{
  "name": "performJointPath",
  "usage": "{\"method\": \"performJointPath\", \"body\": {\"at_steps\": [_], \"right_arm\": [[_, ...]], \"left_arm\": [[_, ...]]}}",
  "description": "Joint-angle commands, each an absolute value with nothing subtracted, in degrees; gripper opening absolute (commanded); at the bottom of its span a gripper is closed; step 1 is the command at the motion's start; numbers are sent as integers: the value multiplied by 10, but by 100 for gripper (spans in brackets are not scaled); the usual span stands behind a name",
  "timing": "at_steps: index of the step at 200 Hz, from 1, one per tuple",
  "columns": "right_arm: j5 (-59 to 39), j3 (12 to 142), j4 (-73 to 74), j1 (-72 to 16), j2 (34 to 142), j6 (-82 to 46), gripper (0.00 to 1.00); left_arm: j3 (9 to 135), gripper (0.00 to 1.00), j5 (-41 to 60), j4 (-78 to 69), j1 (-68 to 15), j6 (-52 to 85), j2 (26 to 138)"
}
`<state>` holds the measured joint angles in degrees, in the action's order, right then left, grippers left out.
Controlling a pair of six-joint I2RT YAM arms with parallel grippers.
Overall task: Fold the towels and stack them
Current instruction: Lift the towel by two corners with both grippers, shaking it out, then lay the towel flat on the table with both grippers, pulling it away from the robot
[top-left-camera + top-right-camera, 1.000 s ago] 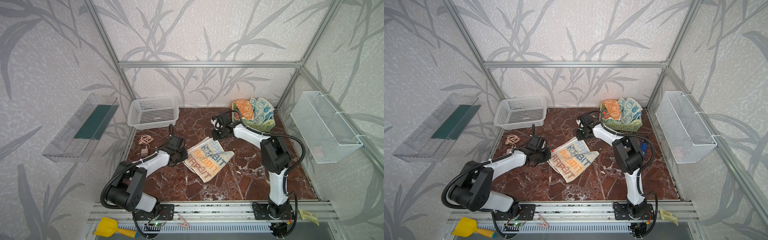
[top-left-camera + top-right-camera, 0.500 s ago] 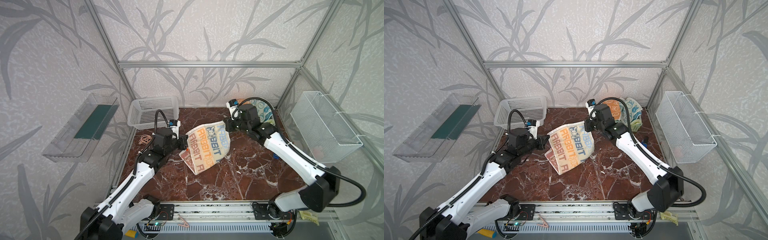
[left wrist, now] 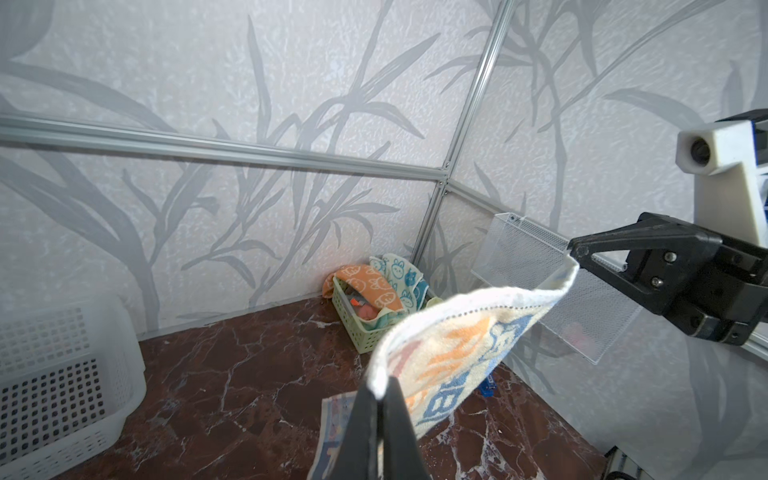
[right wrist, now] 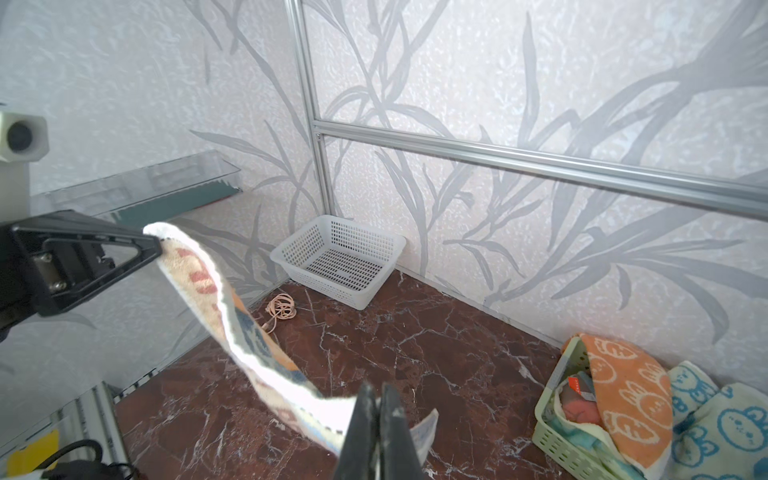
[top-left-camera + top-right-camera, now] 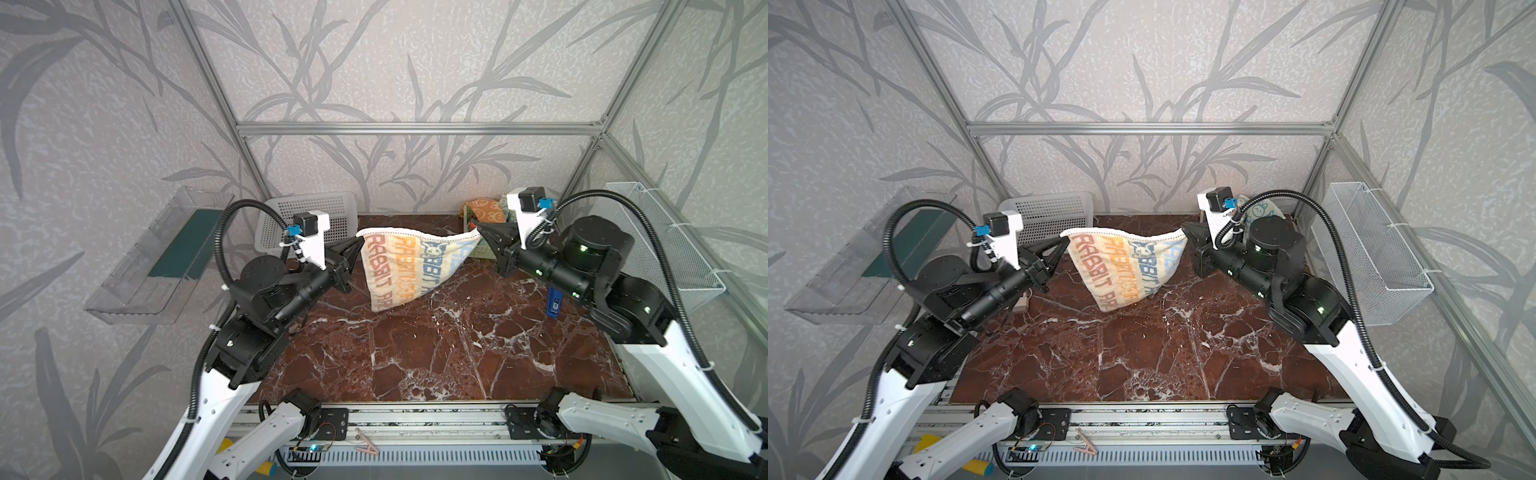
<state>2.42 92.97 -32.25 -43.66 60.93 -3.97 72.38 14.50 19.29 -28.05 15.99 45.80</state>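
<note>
Three walls [image 5: 415, 62] papered with grey leaves, framed by aluminium bars [image 5: 415, 128], stood round my red-brown marble tabletop [image 5: 415, 353]. A white basket [image 5: 307, 220] sat in the far left corner, and a green basket [image 3: 353, 324] holding the other towels [image 3: 370, 286] sat in the far right. My left gripper [image 5: 359, 243] and right gripper [image 5: 479, 227] were each pinched tight on an upper corner of the lettered towel [image 5: 403, 266], raised above the table's far middle. Its top edge ran left to right between them, sagging slightly. Its long axis hung downward with the lettering facing the front. I couldn't tell whether its lowest corner touched the marble.
</note>
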Motion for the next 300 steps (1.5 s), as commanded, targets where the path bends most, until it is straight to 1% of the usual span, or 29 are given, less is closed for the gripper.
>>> {"method": "performJointPath", "body": {"at_steps": [1, 41, 60, 74, 85, 106, 118, 139, 173, 198, 225, 239, 264, 280, 300], "right_arm": [[61, 977, -369, -461, 587, -11, 0], [96, 1021, -401, -465, 614, 4, 0], [122, 999, -363, -463, 638, 23, 0], [121, 967, -312, -444, 655, 35, 0], [97, 941, -278, -406, 670, 20, 0], [-5, 894, -226, -300, 711, -50, 0], [-45, 867, -198, -259, 743, -79, 0], [-69, 834, -144, -234, 822, -85, 0], [-43, 856, -69, -234, 1006, -60, 0], [-17, 924, -39, -236, 1138, -43, 0], [-19, 1024, -67, -238, 1241, -20, 0], [-28, 1046, -78, -239, 1261, -14, 0], [-22, 1044, -80, -239, 1258, -4, 0], [-23, 1037, -90, -239, 1245, 4, 0], [-26, 1017, -99, -239, 1215, 11, 0]], "left_arm": [[777, 0, 154, 246, -288, 147, 458], [829, 0, 107, 283, -288, 144, 495], [856, 0, 83, 323, -289, 142, 566], [880, 0, 84, 341, -287, 143, 632], [893, 0, 83, 337, -284, 144, 676], [906, 0, 83, 309, -261, 150, 755], [906, 0, 94, 286, -238, 159, 799], [890, 0, 111, 235, -204, 173, 871], [860, 0, 94, 120, -165, 161, 981], [923, 0, 96, 82, -154, 133, 1095], [998, 0, 110, 74, -146, 125, 1185], [1007, 0, 117, 63, -143, 121, 1204], [980, 0, 143, 31, -131, 116, 1204], [954, 0, 182, 9, -116, 130, 1193], [917, 0, 253, -33, -90, 177, 1175]]}}
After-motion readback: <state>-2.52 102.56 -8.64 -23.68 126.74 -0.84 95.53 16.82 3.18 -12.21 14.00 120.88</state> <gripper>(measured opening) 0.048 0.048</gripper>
